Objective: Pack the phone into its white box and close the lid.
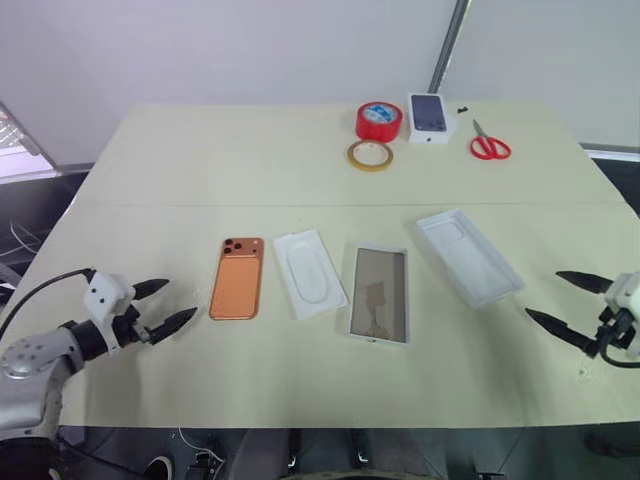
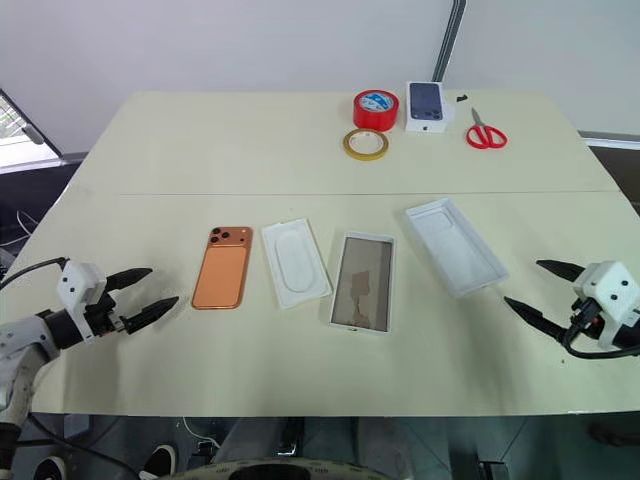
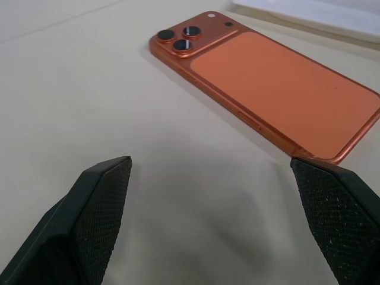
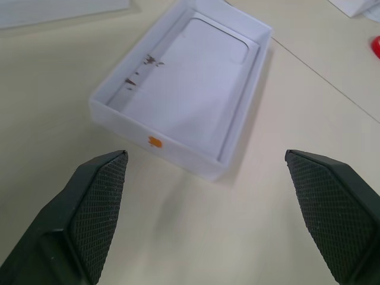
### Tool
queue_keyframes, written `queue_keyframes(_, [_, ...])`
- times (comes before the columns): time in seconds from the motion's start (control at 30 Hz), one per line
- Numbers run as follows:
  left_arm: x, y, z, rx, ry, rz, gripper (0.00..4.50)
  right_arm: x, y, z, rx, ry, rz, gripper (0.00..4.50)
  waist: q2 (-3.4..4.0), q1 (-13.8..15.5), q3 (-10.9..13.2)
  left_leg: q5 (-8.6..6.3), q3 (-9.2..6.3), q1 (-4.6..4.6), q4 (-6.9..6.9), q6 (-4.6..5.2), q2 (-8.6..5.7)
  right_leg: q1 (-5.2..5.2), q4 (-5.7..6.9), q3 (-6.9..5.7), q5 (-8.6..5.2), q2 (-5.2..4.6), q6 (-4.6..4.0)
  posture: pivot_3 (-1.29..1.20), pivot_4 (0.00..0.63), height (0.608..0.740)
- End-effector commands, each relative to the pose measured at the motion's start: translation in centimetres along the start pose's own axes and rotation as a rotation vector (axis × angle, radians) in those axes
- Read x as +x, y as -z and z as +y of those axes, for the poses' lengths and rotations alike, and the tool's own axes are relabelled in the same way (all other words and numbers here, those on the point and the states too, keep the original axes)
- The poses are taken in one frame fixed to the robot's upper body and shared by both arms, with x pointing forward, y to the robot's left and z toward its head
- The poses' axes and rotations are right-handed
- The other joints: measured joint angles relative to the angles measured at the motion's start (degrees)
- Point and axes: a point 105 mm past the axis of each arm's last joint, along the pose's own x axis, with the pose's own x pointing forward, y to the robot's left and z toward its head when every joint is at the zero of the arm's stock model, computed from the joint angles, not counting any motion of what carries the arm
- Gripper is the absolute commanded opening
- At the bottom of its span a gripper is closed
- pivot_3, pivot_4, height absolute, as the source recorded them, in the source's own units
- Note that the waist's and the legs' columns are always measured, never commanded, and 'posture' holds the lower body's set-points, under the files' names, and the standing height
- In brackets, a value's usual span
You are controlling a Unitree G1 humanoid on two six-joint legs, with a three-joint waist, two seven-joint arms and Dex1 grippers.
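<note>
Packing not begun: slim copper-orange phone (image 1: 237, 278) lies near the counter's front edge, both pincers spread and empty. Left pincer (image 1: 160, 305) must grasp it next.

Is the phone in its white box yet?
No. The phone lies on the table, back up; the white box is empty, an insert between them.

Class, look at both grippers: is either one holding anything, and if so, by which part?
Nothing is held. The left gripper is open beside the phone, and the right gripper is open near the lid; both things lie untouched on the table.
</note>
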Motion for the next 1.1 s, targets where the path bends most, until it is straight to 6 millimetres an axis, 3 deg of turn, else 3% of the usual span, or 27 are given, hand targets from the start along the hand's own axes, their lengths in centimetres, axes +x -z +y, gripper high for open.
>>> queue_keyframes(0.03, [-0.3,-1.2,0.5,0.039,-0.032,-0.043,4.50,-0.6,-0.4,-0.9,-0.017,0.028,-0.020,4.44,0.00,0.01,0.00,0.00,0.00,0.00,0.00,0.00,0.00,0.01,-0.01,0.00,0.00,0.00,0.01,0.00,0.150,0.740])
queue_keyframes(0.5, [0.0,-3.0,-0.6,0.149,0.064,-0.121,4.50,1.4,-1.3,-0.5,-0.033,-0.009,-0.060,4.44,0.05,-0.08,0.01,0.00,0.01,0.01,0.00,0.00,0.00,0.00,-0.01,0.00,0.08,0.00,0.14,0.00,0.150,0.740])
queue_keyframes(0.9, [1.3,-3.9,-0.6,0.157,0.057,-0.134,4.50,1.7,-1.4,-0.1,-0.039,-0.025,-0.063,4.44,0.05,0.00,0.01,0.00,0.01,0.01,0.00,0.00,0.00,0.01,-0.02,0.00,0.08,0.00,0.15,0.00,0.150,0.740])
queue_keyframes(0.97, [1.7,-4.2,-0.9,0.124,0.075,-0.134,4.50,2.0,-1.7,0.0,-0.051,-0.033,-0.071,4.44,0.05,0.00,0.01,0.00,0.01,0.00,0.00,0.00,0.00,0.01,-0.02,0.00,0.09,0.00,0.15,0.00,0.150,0.740])
queue_keyframes(1.1, [3.0,-4.1,-2.1,0.062,0.097,-0.070,4.50,3.8,-4.3,1.1,-0.095,-0.085,-0.148,4.44,0.07,-0.39,0.02,0.00,0.01,0.01,0.00,0.00,0.00,0.01,0.00,0.00,0.09,0.00,0.16,0.00,0.150,0.740])
